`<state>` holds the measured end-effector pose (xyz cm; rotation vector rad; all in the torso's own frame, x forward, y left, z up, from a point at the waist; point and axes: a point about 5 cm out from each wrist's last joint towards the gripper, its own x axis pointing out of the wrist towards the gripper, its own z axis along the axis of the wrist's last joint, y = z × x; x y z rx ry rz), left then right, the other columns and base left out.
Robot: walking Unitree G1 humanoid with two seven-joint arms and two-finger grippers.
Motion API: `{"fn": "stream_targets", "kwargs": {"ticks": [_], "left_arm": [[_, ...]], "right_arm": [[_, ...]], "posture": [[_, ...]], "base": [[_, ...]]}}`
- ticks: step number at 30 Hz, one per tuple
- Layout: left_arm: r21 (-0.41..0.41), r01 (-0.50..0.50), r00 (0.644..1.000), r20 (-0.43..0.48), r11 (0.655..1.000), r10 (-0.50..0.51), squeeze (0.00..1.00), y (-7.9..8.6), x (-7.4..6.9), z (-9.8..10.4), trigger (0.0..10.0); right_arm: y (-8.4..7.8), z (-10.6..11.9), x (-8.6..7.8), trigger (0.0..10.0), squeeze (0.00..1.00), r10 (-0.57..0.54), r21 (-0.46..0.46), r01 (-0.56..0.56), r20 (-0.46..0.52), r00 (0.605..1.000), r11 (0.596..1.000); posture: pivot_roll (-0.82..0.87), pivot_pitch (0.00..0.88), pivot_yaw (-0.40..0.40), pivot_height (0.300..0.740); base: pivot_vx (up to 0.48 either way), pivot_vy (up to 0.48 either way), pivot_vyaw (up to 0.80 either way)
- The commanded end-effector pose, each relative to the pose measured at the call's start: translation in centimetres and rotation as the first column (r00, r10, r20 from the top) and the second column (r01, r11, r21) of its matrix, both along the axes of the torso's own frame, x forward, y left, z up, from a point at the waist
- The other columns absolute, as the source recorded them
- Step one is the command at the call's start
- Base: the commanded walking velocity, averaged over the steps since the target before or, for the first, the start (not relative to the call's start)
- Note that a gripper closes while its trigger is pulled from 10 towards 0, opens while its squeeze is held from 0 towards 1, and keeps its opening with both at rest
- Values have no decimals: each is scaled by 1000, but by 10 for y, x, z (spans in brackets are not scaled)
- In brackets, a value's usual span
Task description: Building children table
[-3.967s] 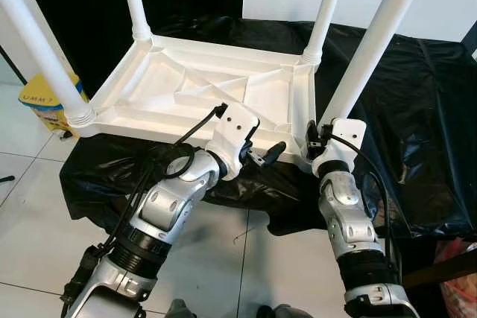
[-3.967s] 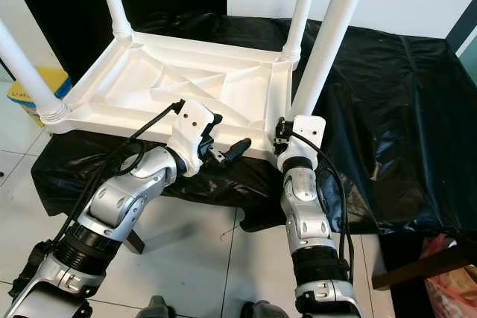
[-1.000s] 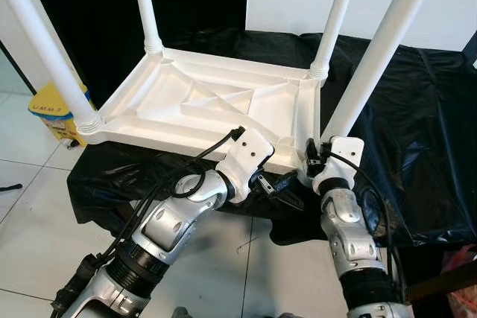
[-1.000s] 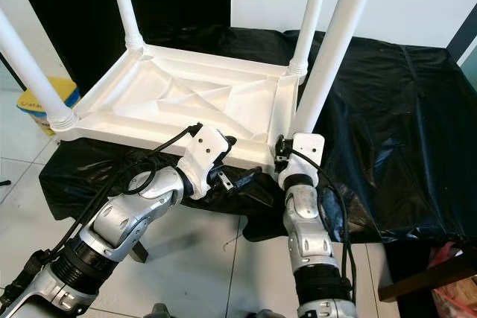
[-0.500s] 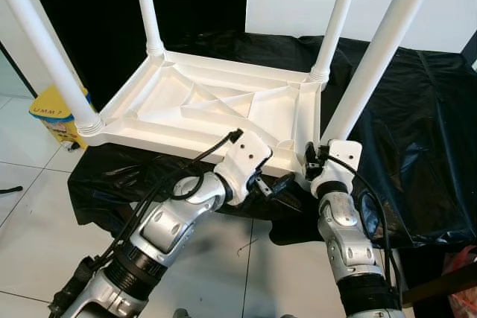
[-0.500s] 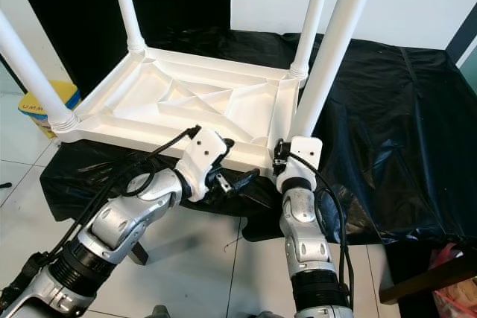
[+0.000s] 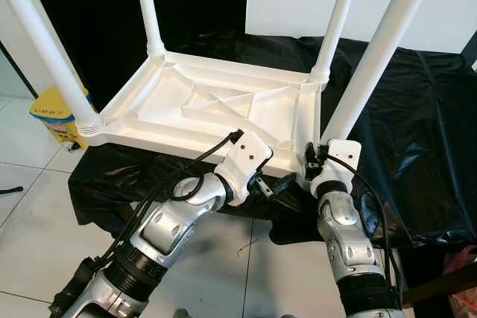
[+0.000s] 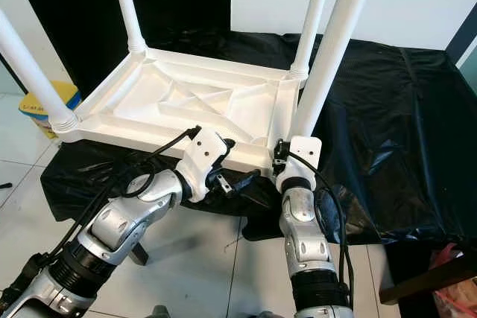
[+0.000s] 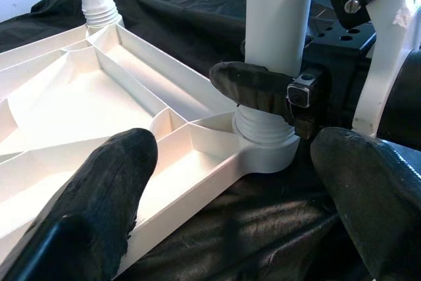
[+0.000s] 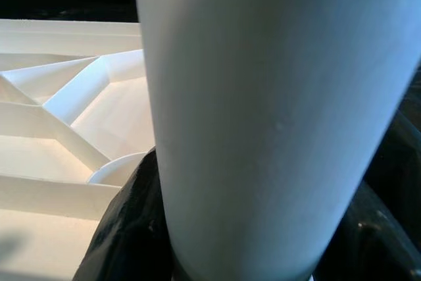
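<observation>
The white plastic children's table (image 7: 201, 106) lies upside down on a black cloth, its four legs pointing up. My right gripper (image 7: 317, 156) is shut on the near right leg (image 7: 373, 57) just above its screw socket; the leg (image 10: 276, 116) passes between its dark fingers (image 10: 122, 228). My left gripper (image 7: 272, 186) stands open just before the table's front rim, close to that same corner. In the left wrist view its two black fingers (image 9: 99, 208) are spread wide apart, with the corner socket (image 9: 263, 139) ahead of them and nothing held.
The black cloth (image 7: 417, 132) drapes over the support and hangs down to the white tiled floor (image 7: 30, 206). A yellow box (image 7: 54, 113) stands on the floor at the left. A wooden piece (image 7: 447, 281) shows at the lower right.
My left gripper has hardly moved and is still just before the table's front rim. The right gripper stays clamped on the leg.
</observation>
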<state>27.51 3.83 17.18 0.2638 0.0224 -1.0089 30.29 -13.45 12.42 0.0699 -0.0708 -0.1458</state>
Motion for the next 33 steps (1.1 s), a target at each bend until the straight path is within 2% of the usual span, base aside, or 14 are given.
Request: {"fn": "stream_targets", "kwargs": {"ticks": [1,2,3,4,8,10,11,16,19,20,28,31,32,33], "left_arm": [[1,110,994,-22,994,-110,0,-4,-7,1,10000],[2,109,994,-25,994,-109,0,-4,-7,0,10000],[2,109,994,-27,994,-109,0,-4,-7,0,10000],[7,111,993,-27,994,-111,0,-4,-8,0,10000],[9,114,993,-23,993,-113,0,-4,-7,1,10000],[6,107,994,-12,994,-107,0,-4,-5,5,10000],[5,104,995,-10,995,-104,0,-4,-5,5,10000],[5,102,995,-10,995,-101,0,-4,-5,5,10000],[4,97,995,-6,995,-97,0,-3,-4,7,10000],[4,97,995,-6,995,-97,0,-3,-4,7,10000],[13,111,994,4,994,-111,0,-3,-2,9,10000],[12,119,993,3,993,-119,0,-5,-2,8,10000],[12,119,993,3,993,-119,0,-5,-2,8,10000],[14,125,992,5,992,-125,0,-6,-2,9,10000]], "right_arm": [[-2,2,-3,10000,0,-16,8,16,11,1000,1000],[-2,3,-3,10000,447,-14,10,14,18,1000,1000],[-2,3,-4,10000,447,-13,11,13,23,1000,1000],[-1,5,-4,10000,1000,-4,12,3,32,999,1000],[0,10,-3,10000,1000,15,10,-16,59,998,1000],[-1,20,-2,10000,1000,44,4,-45,115,992,999],[-2,24,-2,10000,0,71,0,-72,136,988,997],[-5,27,-2,10000,0,114,-9,-114,149,982,993],[-17,27,-2,10000,0,278,-75,-270,125,952,960],[-17,27,-2,10000,0,278,-75,-270,125,952,960],[-37,20,7,10000,0,486,-223,-473,8,874,853],[-39,15,15,10000,0,552,-228,-545,-37,833,807],[-39,15,15,10000,0,552,-228,-545,-37,833,807],[-37,12,18,0,0,569,-225,-565,-52,820,794]], "posture": [[-4,25,-69,740],[-7,24,-68,740],[-7,24,-68,740],[-4,40,-71,740],[-2,56,-75,740],[-1,56,-76,740],[-1,64,-77,740],[1,71,-82,740],[0,81,-77,740],[0,81,-77,740],[-5,74,-64,740],[-8,70,-57,740],[-8,70,-57,740],[-9,70,-55,740]], "base": [[0,0,0],[0,0,0],[0,0,0],[0,0,0],[0,0,0],[0,0,0],[0,0,0],[0,0,0],[0,0,0],[0,0,0],[0,0,0],[0,0,0],[0,0,0],[0,0,0]]}}
